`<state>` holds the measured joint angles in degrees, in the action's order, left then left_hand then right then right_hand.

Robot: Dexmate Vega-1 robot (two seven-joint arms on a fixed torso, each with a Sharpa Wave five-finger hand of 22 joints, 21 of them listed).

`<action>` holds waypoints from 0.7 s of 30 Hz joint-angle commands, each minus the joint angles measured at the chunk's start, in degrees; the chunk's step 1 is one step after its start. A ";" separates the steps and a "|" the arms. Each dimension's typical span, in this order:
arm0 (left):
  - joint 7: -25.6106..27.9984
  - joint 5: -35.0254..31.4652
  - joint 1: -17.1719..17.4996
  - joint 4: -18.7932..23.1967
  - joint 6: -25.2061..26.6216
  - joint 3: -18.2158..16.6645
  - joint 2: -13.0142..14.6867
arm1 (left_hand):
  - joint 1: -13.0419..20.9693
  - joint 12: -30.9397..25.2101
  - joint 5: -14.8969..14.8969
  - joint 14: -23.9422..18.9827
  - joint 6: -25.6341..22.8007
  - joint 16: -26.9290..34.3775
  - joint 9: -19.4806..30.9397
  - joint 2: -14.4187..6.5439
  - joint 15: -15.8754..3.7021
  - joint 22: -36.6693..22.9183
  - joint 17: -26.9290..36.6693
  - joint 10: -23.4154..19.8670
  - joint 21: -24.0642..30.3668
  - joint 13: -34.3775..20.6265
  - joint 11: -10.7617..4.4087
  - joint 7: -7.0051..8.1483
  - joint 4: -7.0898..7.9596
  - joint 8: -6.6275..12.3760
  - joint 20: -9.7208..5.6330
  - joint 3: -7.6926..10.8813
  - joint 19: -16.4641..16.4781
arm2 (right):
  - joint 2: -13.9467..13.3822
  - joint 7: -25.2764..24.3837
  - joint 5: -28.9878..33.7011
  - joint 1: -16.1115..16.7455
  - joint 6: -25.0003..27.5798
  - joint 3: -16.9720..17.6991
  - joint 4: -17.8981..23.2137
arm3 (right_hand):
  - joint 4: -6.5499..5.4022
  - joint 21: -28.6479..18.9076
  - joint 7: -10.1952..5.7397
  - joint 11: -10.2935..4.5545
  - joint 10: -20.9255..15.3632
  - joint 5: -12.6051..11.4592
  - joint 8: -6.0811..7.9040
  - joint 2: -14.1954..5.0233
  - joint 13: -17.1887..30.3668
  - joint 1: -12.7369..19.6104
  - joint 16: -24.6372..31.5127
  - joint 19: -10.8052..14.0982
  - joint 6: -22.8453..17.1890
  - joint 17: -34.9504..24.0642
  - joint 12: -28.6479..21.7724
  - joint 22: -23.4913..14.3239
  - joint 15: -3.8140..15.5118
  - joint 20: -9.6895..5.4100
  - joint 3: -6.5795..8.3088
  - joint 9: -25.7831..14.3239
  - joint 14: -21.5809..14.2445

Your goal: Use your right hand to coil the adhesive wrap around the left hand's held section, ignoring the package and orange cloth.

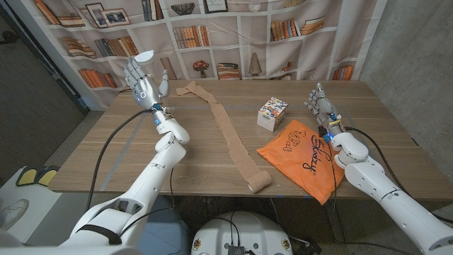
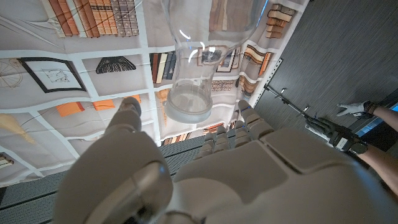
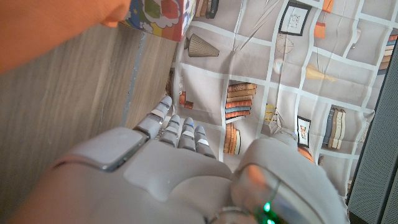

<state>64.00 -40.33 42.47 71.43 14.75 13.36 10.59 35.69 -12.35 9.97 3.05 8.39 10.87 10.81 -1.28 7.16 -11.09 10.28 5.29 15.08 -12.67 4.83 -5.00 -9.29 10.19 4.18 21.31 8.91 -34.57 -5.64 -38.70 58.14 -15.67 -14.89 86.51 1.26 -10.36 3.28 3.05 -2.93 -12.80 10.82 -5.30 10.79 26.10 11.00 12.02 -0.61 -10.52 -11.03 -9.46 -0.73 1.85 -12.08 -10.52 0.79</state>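
Head view, wrap: we saw the tan adhesive wrap laid out in a long strip down the middle of the wooden table, its far end crumpled near the back edge and its near end curled into a small roll by the front edge.
Left hand: the left hand was raised over the table's far left corner, fingers spread and upright, a clear glass in it, well apart from the wrap.
Right hand: the right hand stood at the right side of the table, fingers loosely apart, holding nothing as far as we could tell.
Orange cloth: the orange cloth lay just beside the right hand, between it and the roll.
Package: the small colourful package sat at the cloth's far edge.
Right wrist view: we made out the right hand from behind, fingers stretched out, with the package ahead.
Left wrist view: the left hand pointed at the bookshelf backdrop.
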 commanded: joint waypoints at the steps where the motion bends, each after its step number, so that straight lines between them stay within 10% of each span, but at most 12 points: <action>1: -0.01 0.38 -1.10 -2.10 -2.72 -1.34 -1.35 | 0.29 0.75 0.06 -1.09 4.05 0.16 0.17 0.79 0.10 -0.20 0.07 3.14 0.70 -0.16 0.98 -0.39 0.28 -0.44 0.41 -0.22 1.93 | -0.02 -0.36 -0.25 0.47 0.15 0.28 0.13 | 0.08 -0.22 0.44 -0.13 -0.26 0.10 0.26 -0.29 0.17 -0.06 0.09 -0.19 0.11 -0.16 -0.19 -0.13 0.12 -0.08 0.07 -0.20 0.27; 10: -0.01 1.60 -2.24 -3.77 -3.69 -1.13 -1.56 | 0.51 0.99 0.04 -1.41 5.40 -0.03 0.17 0.89 -0.51 -0.20 -0.06 5.06 1.54 -0.24 1.13 -0.45 0.41 -0.02 0.66 -0.43 4.55 | -0.22 -0.63 -0.40 0.93 0.16 0.64 0.39 | 0.09 -0.21 0.35 -0.15 -0.26 0.12 0.27 -0.31 0.17 -0.11 0.10 -0.26 0.08 -0.17 -0.19 -0.13 0.10 0.03 0.10 -0.20 0.27; 21: -0.01 1.69 -3.12 -5.48 -7.27 -1.87 -1.98 | 1.10 0.66 0.04 -5.10 8.02 0.53 0.15 1.05 0.34 -0.15 -0.26 7.34 2.99 -0.35 -0.13 1.47 0.49 0.30 5.24 -0.81 9.53 | -0.63 -0.81 -0.35 1.57 0.35 0.88 0.78 | 0.16 -0.21 0.22 -0.18 -0.28 0.13 0.29 -0.35 0.17 -0.05 0.09 -0.32 0.02 -0.15 -0.20 -0.14 0.16 0.16 0.18 -0.20 0.31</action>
<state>64.00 -38.93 40.26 67.56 10.16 12.16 9.14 36.44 -11.41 9.97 -1.22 9.88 10.87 10.81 -0.53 7.42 -11.08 9.85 9.83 17.56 -12.94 5.09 -3.95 -8.84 10.08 9.09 20.85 17.59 -34.92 -6.22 -39.11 59.22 -15.41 -14.25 87.00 1.26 -10.36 3.28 3.05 -2.93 -12.80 10.82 -5.30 10.79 26.10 11.00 12.02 -0.61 -10.52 -11.03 -9.46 -0.73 1.85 -12.08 -10.52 0.79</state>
